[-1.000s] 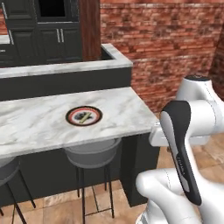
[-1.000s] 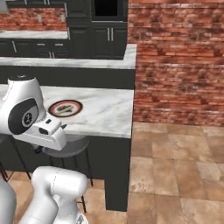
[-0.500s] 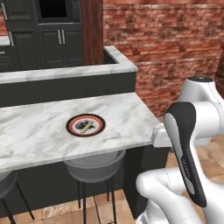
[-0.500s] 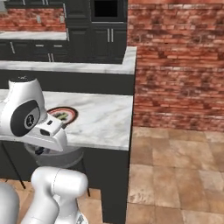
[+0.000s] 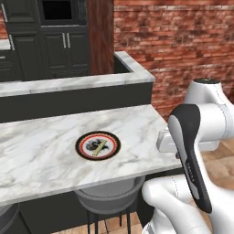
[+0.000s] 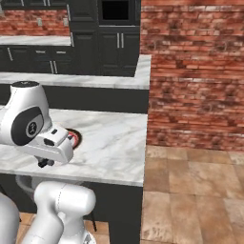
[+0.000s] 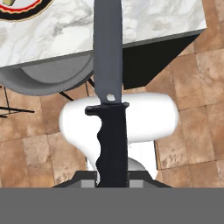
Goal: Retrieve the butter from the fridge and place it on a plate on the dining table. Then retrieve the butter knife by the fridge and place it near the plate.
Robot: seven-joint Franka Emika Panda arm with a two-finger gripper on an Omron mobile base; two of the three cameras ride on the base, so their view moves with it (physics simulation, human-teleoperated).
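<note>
The plate [image 5: 97,145] lies on the dining table [image 5: 41,160], and the pale-yellow butter [image 5: 100,147] rests across its centre. In the right base view my hand hides most of the plate [image 6: 75,138]. My gripper [image 7: 112,178] is shut on the black handle of the butter knife [image 7: 108,65]. Its grey blade points over the table edge [image 7: 144,22], toward the plate's rim [image 7: 26,11] at the top left of the hand view. The hand hangs in front of the table's near edge, above the floor, right of the plate.
A round grey stool [image 5: 108,199] stands under the table edge just below the plate. Behind the table runs a raised marble ledge [image 5: 73,83] with dark cabinets [image 5: 64,45] beyond. A brick wall [image 5: 183,50] closes the right side. Tiled floor [image 6: 190,190] lies open to the right.
The base has driven, so the whole scene has shifted: table and plate now sit nearer and further right in the left base view. The arm keeps its pose, knife still held.
</note>
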